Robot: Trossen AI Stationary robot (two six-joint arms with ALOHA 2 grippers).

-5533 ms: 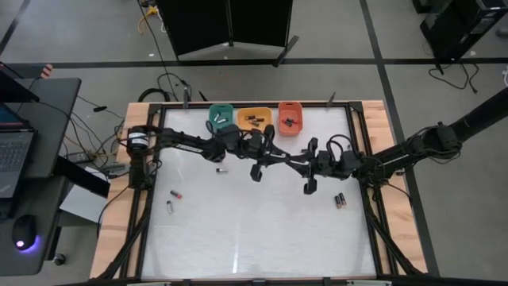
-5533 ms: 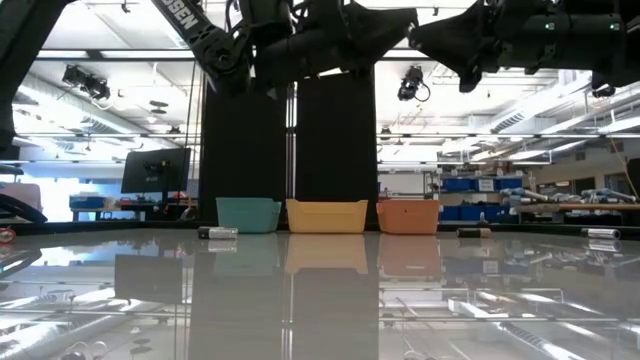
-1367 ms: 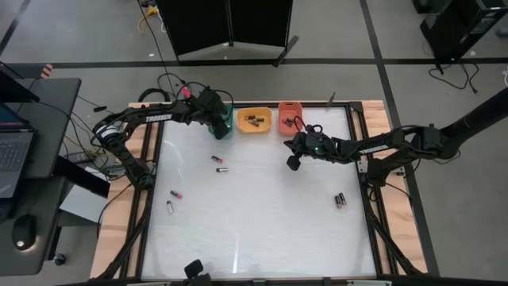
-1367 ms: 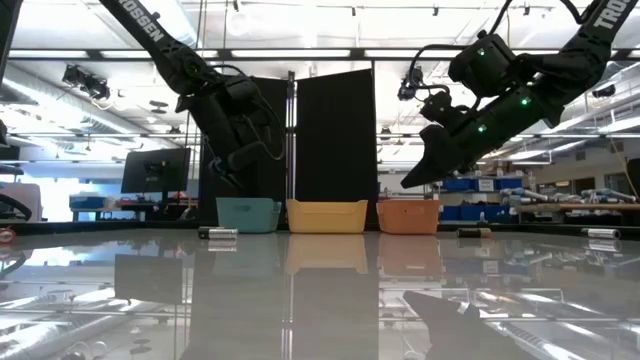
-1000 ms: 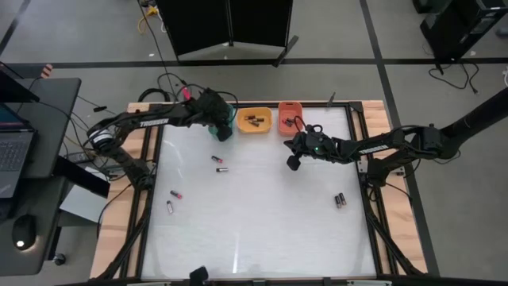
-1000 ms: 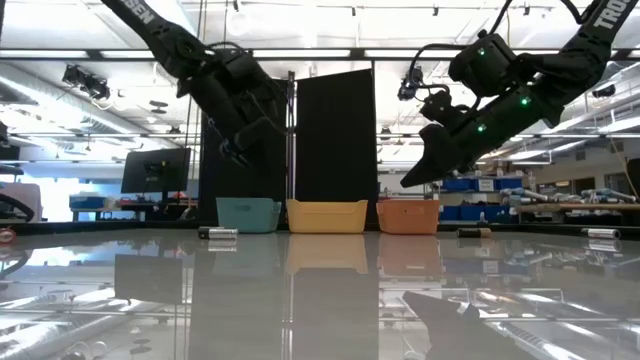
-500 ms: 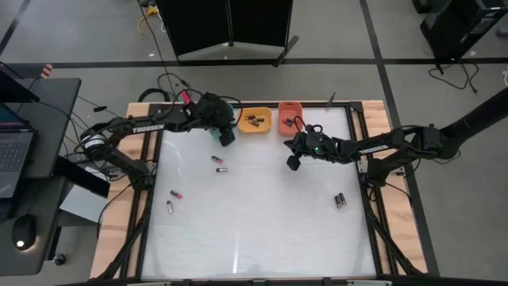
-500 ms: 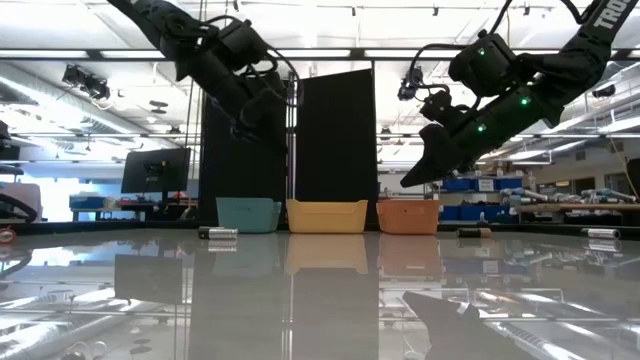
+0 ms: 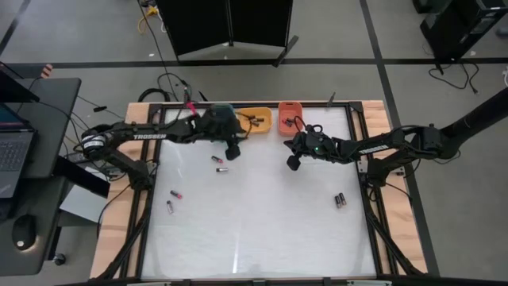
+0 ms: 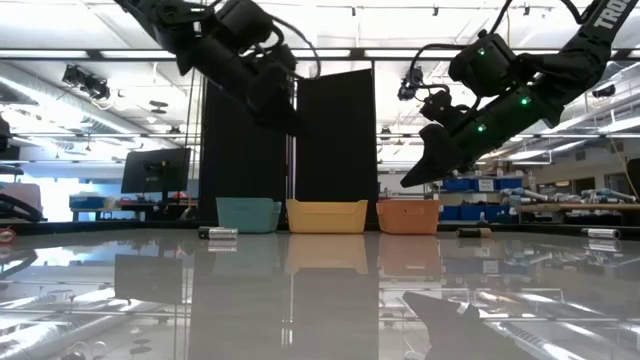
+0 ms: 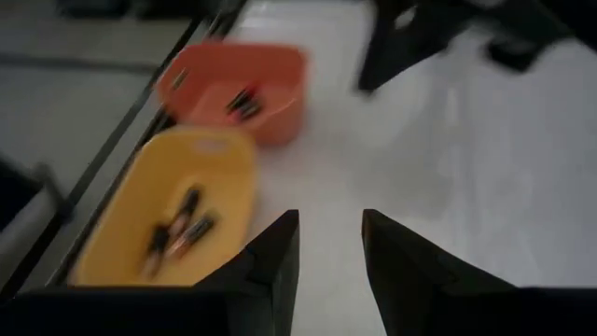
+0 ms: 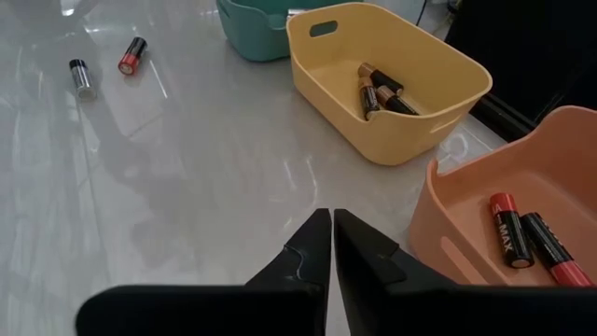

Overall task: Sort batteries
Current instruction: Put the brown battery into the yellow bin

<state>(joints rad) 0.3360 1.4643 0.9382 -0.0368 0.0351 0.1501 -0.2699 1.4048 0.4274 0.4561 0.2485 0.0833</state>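
The left pincer [image 9: 232, 151], fingers apart and empty, hangs just beside two loose batteries [image 9: 218, 164] near the table's far edge, closer than the shut right pincer [image 9: 292, 163].

Grey floor [image 9: 71, 32] all round the wood-edged white desk [image 9: 254, 230], crossed by dark tape lines, and a tall black partition [image 10: 335, 150] stands right behind it. Off to one side sits a dark side table [image 9: 32, 143] carrying a laptop [image 9: 12, 151] and a mouse [image 9: 24, 232], cables trailing beside it. Looking level across, long ceiling lights [image 10: 90, 80] glow overhead, a monitor [image 10: 155, 172] stands at the back, and blue storage bins [image 10: 480, 185] line shelves.
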